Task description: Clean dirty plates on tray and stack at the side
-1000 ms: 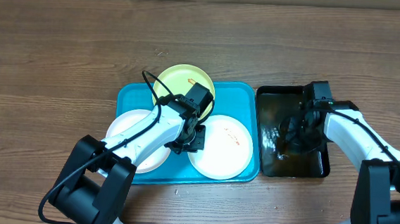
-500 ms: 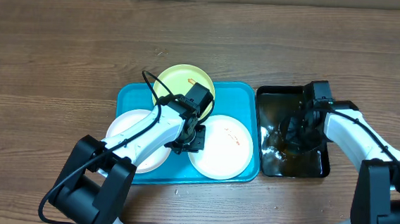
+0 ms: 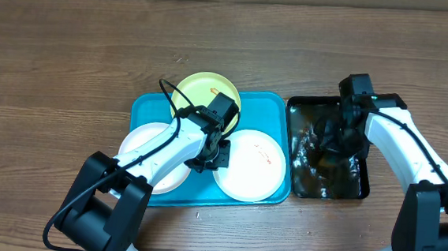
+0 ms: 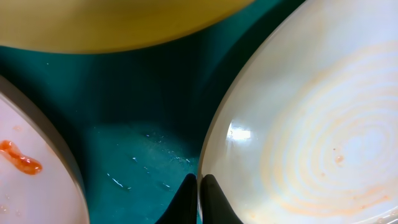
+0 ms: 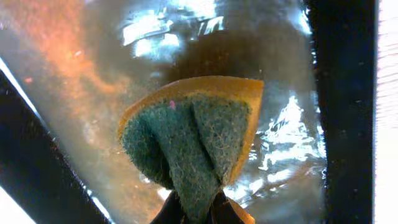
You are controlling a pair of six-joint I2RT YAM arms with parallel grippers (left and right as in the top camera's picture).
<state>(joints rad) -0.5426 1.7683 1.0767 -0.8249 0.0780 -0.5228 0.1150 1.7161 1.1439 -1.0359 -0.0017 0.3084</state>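
The teal tray holds three plates: a yellow-green plate at the back, a white plate on the left and a white plate on the right with faint orange smears. My left gripper is shut on the right white plate's left rim; in the left wrist view its fingertips pinch that rim. The left plate carries a red smear. My right gripper is shut on a green-and-yellow sponge over the water of the black tray.
The black tray's raised rim runs beside the sponge, and its water is rippled and brownish. Wooden table surrounds both trays. The left arm's cable loops over the yellow-green plate.
My right gripper has lifted the sponge up from the black tray, stirring the water. My left gripper still holds the plate rim; the plate has edged slightly right.
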